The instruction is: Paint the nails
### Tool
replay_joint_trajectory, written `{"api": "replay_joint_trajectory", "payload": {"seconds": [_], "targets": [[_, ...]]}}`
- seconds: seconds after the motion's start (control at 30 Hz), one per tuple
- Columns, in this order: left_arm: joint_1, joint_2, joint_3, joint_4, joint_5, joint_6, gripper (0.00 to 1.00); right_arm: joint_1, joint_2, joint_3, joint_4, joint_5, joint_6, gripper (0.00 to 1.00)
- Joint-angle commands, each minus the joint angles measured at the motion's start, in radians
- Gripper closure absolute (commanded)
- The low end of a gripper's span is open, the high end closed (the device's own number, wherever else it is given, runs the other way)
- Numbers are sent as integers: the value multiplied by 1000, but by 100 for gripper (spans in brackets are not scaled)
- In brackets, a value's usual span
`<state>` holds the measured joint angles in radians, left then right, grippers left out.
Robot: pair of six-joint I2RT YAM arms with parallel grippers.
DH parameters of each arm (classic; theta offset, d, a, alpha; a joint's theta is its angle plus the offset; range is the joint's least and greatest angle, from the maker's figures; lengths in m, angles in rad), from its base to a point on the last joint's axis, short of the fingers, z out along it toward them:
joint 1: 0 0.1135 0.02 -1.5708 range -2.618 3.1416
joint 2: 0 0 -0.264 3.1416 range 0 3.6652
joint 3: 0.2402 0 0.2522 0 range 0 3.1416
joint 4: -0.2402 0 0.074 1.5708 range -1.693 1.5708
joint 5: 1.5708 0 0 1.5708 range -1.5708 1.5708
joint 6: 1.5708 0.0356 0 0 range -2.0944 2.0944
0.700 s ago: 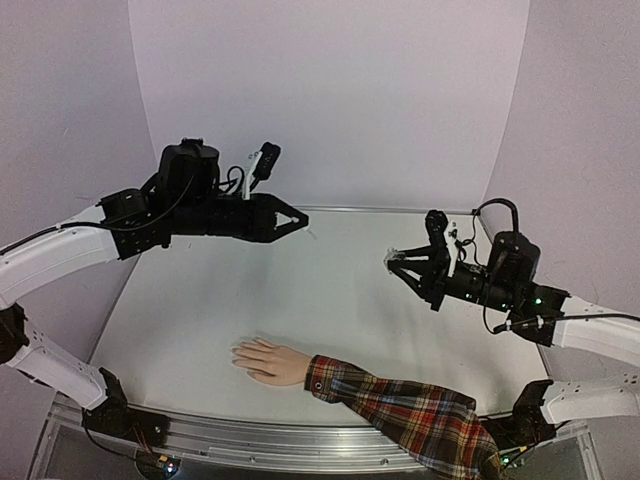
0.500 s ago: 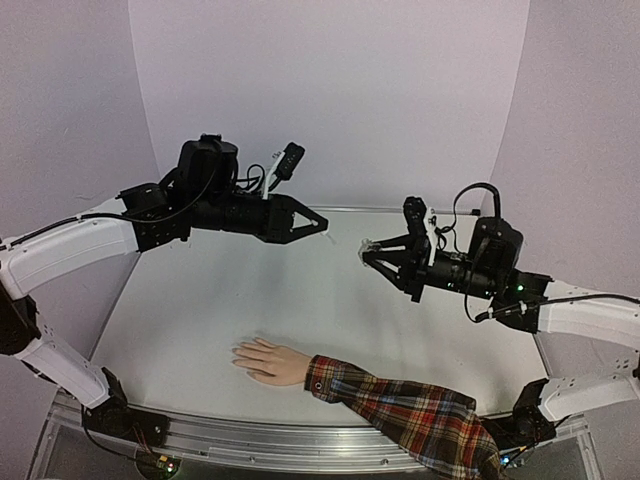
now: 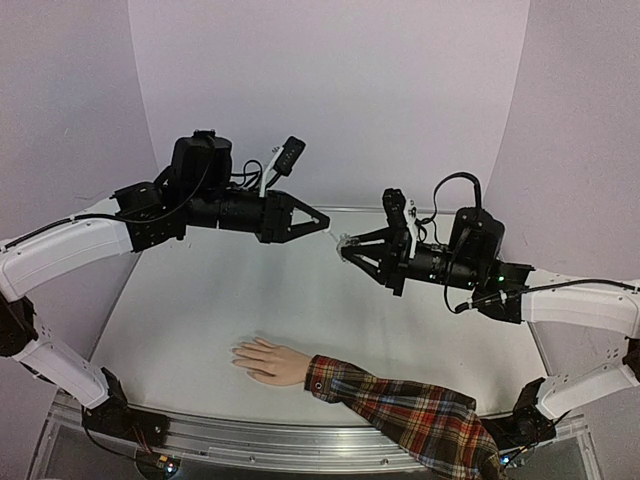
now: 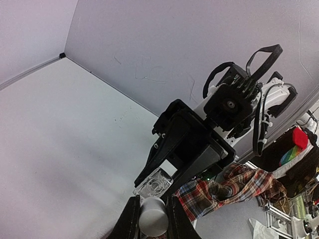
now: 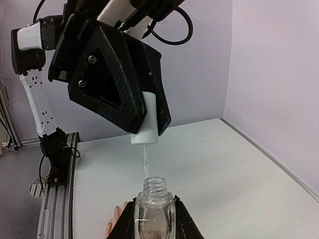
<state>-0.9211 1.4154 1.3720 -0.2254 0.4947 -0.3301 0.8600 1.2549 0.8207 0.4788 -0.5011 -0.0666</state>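
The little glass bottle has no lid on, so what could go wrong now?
1. The bottle is held by the right gripper above the table with its neck open; tipped further, whatever is inside might spill.
2. The thin brush under the white cap in the left gripper sits just short of that narrow neck; it might miss and smear the rim.
3. The hand lies well away, so a wet brush could drip on the way.

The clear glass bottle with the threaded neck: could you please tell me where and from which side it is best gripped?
Take the clear glass bottle by its flat-sided body below the neck, one finger on each side, as the right gripper does now. That keeps its open mouth upright and free for the thin brush hanging from the white cap.
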Motion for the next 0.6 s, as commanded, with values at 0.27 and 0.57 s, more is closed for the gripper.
{"api": "replay_joint_trajectory", "payload": {"seconds": [0.27, 0.57], "targets": [[-3, -55, 24, 40, -48, 34, 100, 14, 20, 25, 68, -22, 12, 100], [-2, -38, 26, 42, -40, 30, 100, 23, 40, 47, 78, -24, 14, 100]]}}
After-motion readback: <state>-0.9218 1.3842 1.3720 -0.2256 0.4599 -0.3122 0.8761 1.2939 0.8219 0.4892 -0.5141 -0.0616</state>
